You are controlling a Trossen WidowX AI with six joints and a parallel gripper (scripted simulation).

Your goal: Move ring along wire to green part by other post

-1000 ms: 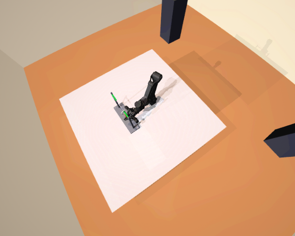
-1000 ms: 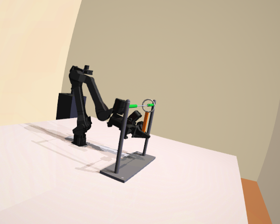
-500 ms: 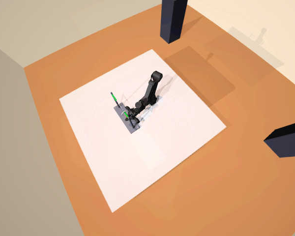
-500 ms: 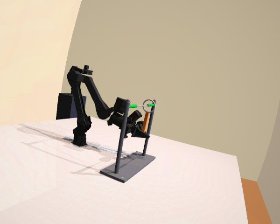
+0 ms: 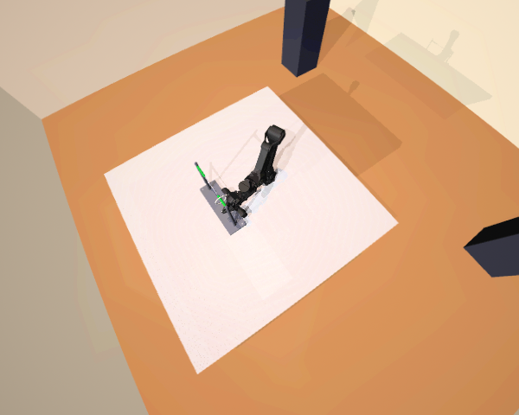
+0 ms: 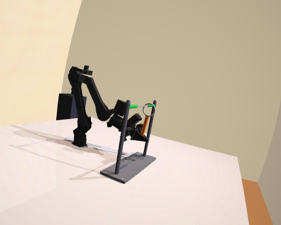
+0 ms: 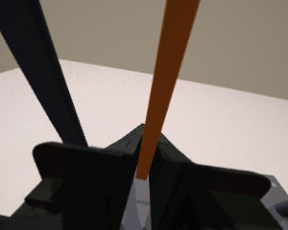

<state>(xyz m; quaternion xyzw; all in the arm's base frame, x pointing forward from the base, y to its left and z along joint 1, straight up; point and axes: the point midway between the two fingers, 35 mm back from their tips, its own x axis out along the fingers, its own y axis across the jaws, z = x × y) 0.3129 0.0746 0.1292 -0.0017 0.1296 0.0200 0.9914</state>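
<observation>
From the top, your arm [image 5: 264,156] reaches over the grey base [image 5: 233,227] near the table's [image 5: 340,209] middle, with wide white margin to every edge. In the exterior view, the ring [image 6: 149,110] circles the green part [image 6: 150,105] beside the far post [image 6: 150,125]; the near post [image 6: 123,138] stands close left of the gripper [image 6: 142,135]. At the wrist, the fingers clamp the handle [image 7: 165,86].

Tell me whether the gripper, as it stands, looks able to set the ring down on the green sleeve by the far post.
Probably yes. The gripper is shut on the orange handle, and the ring already circles the green sleeve beside the far post. Nothing appears to block lowering it.
</observation>
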